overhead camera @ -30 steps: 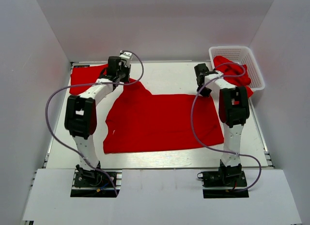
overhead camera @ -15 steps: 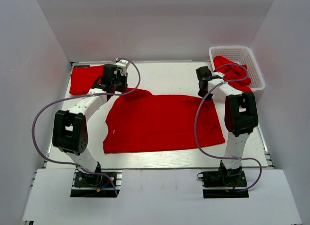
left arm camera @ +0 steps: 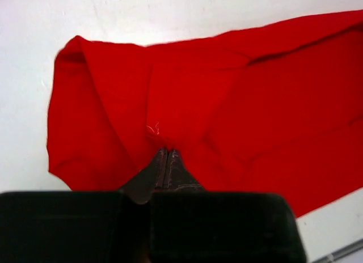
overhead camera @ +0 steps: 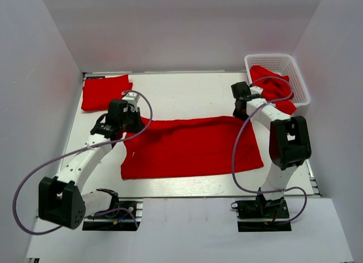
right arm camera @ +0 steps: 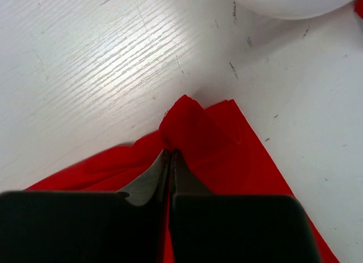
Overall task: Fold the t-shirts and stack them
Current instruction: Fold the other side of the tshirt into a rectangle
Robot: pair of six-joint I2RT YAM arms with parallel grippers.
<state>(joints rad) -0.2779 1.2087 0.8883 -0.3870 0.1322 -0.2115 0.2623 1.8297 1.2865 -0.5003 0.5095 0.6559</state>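
the spread t-shirt (overhead camera: pixel 193 148) lies flat across the middle of the bench (overhead camera: pixel 187 93), a wide red band running from near the left edge to near the right edge, with its near hem parallel to the near edge of the bench. the left gripper (overhead camera: pixel 136 126) sits at the far left corner of this cloth, and in the left wrist view its fingers (left arm camera: pixel 160 164) are pressed together on a pinch of the fabric, the t-shirt (left arm camera: pixel 227 104) fanning away from the tips in soft folds with a doubled layer along one side. the right gripper (overhead camera: pixel 241 111) is at the far right corner of the same shirt. in the right wrist view its fingers (right arm camera: pixel 164 166) are likewise pressed together, nipping a small raised peak of red cloth (right arm camera: pixel 193 132) above the bare white bench top (right arm camera: pixel 102 59). both arms reach forward from their bases at the near edge, the left arm stretched low and slanting toward the middle, the right arm bent at the elbow close to the right edge. a folded t-shirt (overhead camera: pixel 105 92) lies as a neat flat rectangle in the far left corner of the bench, just behind the left gripper. in the far right corner stands a white lattice basket (overhead camera: pixel 276 58) holding a heap of red t-shirts (overhead camera: pixel 271 81), some of the cloth hanging over its near rim, just beside the right arm.
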